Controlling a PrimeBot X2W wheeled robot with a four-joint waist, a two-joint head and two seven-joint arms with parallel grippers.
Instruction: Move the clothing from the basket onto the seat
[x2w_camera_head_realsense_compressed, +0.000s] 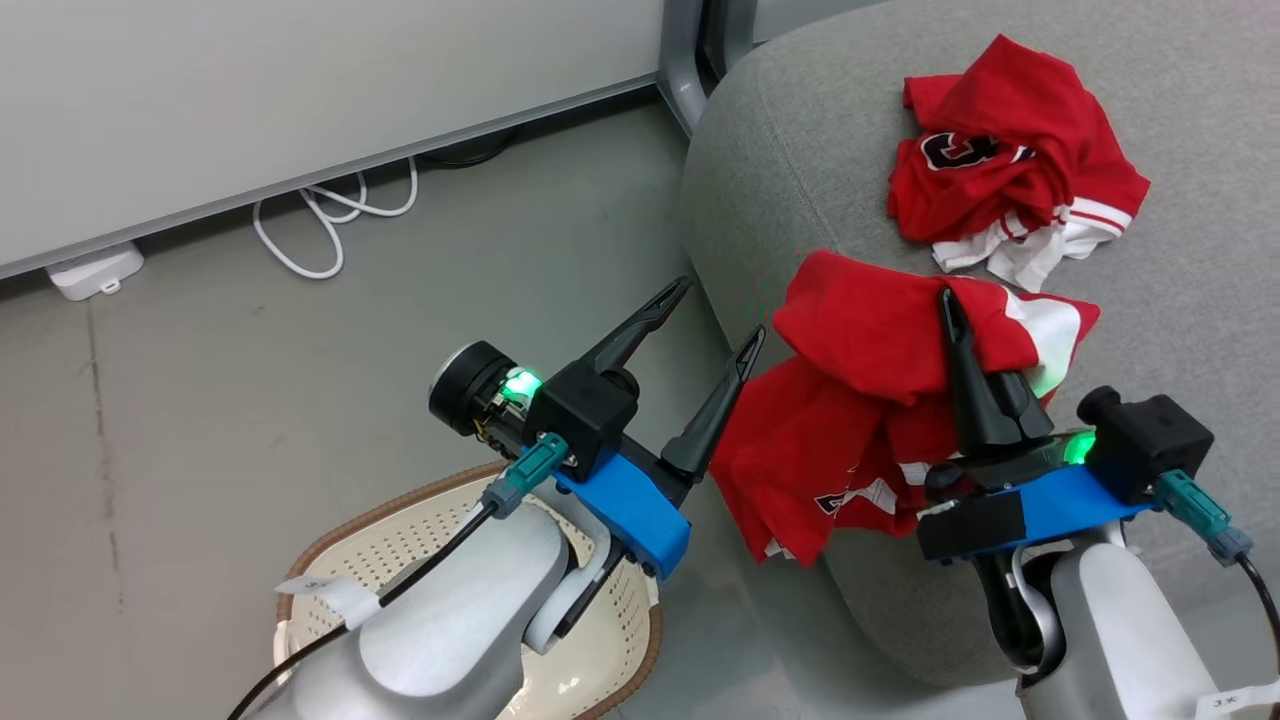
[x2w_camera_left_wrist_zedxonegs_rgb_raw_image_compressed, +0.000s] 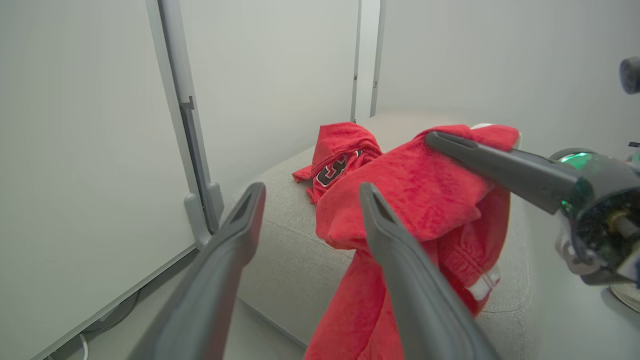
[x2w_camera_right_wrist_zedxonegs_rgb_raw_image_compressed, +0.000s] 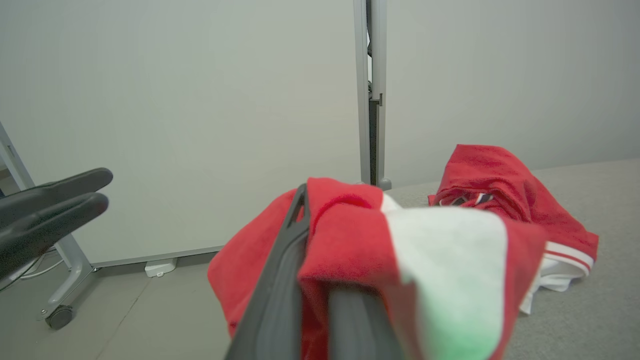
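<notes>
The left tool (x2w_camera_head_realsense_compressed: 722, 307) angles up and to the right, its two dark fingers spread wide and holding nothing. The cream laundry basket (x2w_camera_head_realsense_compressed: 400, 545) sits below and behind it, under the arm. The right tool (x2w_camera_head_realsense_compressed: 948, 300) points straight up the head view. Its fingers are pressed together, pinching a red garment (x2w_camera_head_realsense_compressed: 860, 335) that drapes over the grey sofa (x2w_camera_head_realsense_compressed: 800, 140) edge and hangs just beside the left tool's fingertips. Beyond the right tool's tips, a second red garment (x2w_camera_head_realsense_compressed: 1010, 120) with a letter mark lies crumpled on the sofa.
</notes>
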